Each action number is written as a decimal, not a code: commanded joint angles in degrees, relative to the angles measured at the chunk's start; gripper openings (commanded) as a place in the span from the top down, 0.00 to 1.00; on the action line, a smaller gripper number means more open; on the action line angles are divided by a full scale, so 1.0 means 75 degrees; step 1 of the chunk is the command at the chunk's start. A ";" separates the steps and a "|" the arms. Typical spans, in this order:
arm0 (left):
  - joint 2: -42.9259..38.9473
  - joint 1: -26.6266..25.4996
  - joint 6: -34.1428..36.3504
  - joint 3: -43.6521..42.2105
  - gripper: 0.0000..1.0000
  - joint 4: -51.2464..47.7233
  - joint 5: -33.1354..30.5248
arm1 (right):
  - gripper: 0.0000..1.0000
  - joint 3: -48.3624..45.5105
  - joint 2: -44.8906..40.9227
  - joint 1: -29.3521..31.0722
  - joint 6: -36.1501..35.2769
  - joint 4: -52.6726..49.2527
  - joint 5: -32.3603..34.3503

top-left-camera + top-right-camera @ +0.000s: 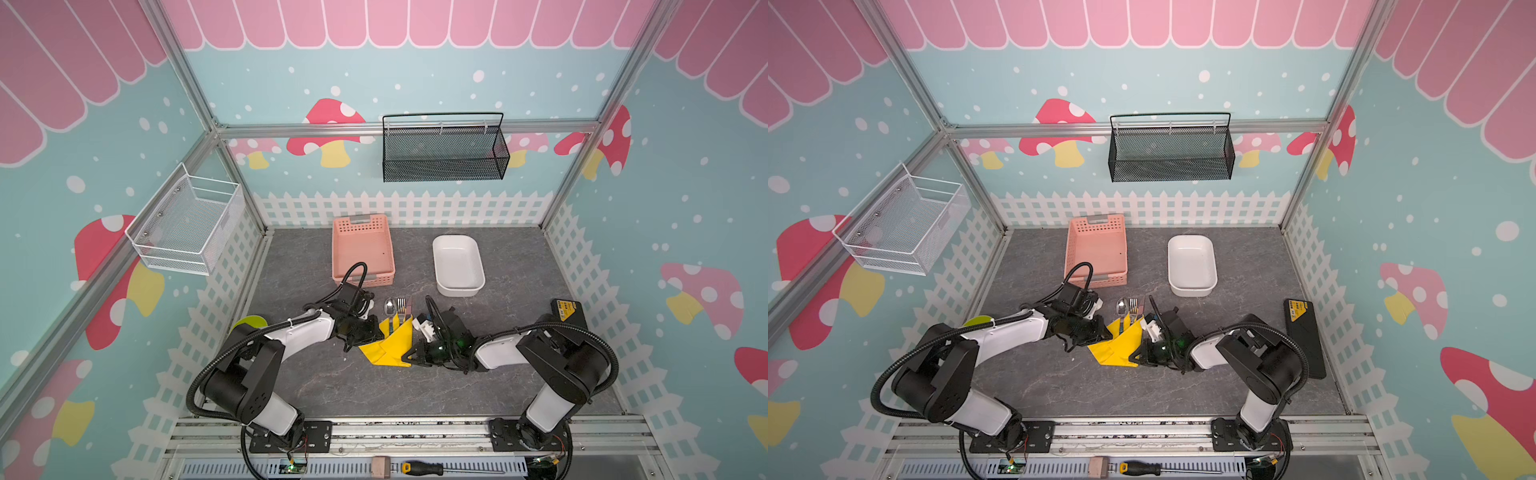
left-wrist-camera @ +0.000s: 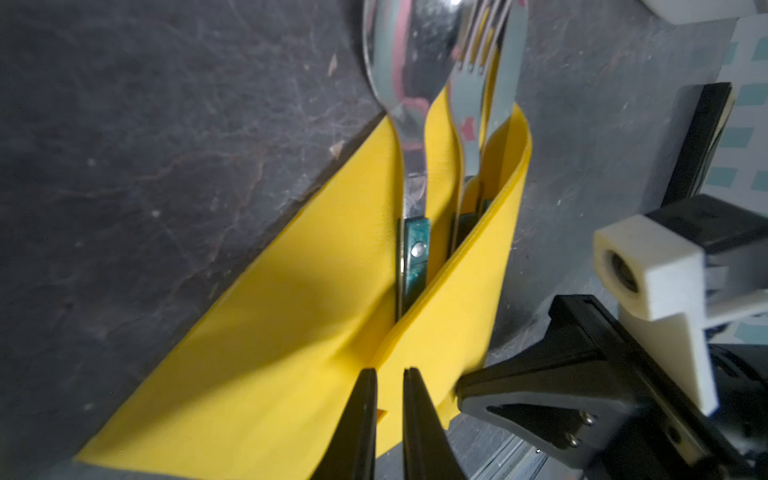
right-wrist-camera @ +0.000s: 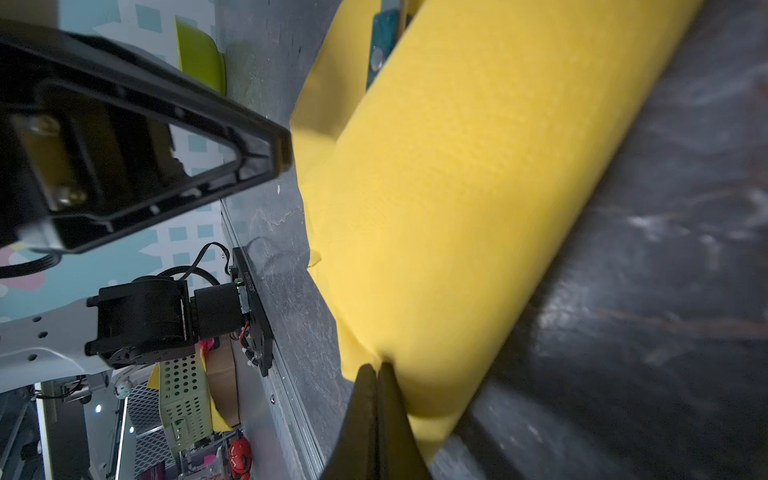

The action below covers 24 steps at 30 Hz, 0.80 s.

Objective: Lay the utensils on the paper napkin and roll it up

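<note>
— Your left gripper [image 2: 388, 374]?
— Jaws slightly apart at the fold of the paper napkin [image 1: 390, 345], mid-tabletop [image 1: 332, 386], which wraps the utensils [image 1: 401, 307]; their heads point toward the back edge.
— Your right gripper [image 3: 376, 368]?
— Clamped on the napkin's right side.

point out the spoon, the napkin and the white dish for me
spoon [image 1: 390, 307]: in a top view, on its shiny bowl
napkin [image 1: 392, 345]: in a top view, on the folded yellow middle
white dish [image 1: 459, 290]: in a top view, on its near wall
</note>
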 commanded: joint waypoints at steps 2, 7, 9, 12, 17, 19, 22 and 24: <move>-0.0271 -0.0265 0.0232 0.0414 0.83 -0.0495 -0.0248 | 1.00 -0.0034 0.0061 0.0026 0.0047 -0.0046 -0.0007; 0.0183 -0.0818 0.0183 0.0548 0.88 -0.0482 -0.0245 | 0.99 0.0013 0.0102 0.0017 0.0034 -0.0073 -0.0012; 0.0332 -0.0843 0.0171 0.0456 0.92 -0.0438 -0.0421 | 1.00 0.0026 0.0102 0.0018 0.0022 -0.0067 -0.0015; 0.0435 -0.0871 0.0285 0.0355 0.97 -0.0494 -0.0863 | 1.00 0.0059 0.0097 0.0017 0.0010 -0.0119 0.0002; 0.0702 -0.0873 0.0403 0.0285 0.98 -0.0446 -0.0974 | 1.00 0.0060 0.0110 0.0026 -0.0016 -0.0153 -0.0018; 0.0874 -0.0865 0.0406 0.0261 0.99 -0.0391 -0.0958 | 1.00 0.0072 0.0122 0.0019 -0.0024 -0.0157 -0.0021; 0.1061 -0.0865 0.0415 0.0213 1.00 -0.0271 -0.0937 | 1.00 0.0072 0.0096 0.0017 -0.0022 -0.0177 -0.0016; 0.1151 -0.0867 0.0418 0.0201 1.00 -0.0262 -0.0937 | 0.99 0.0070 0.0064 0.0017 -0.0013 -0.0190 0.0002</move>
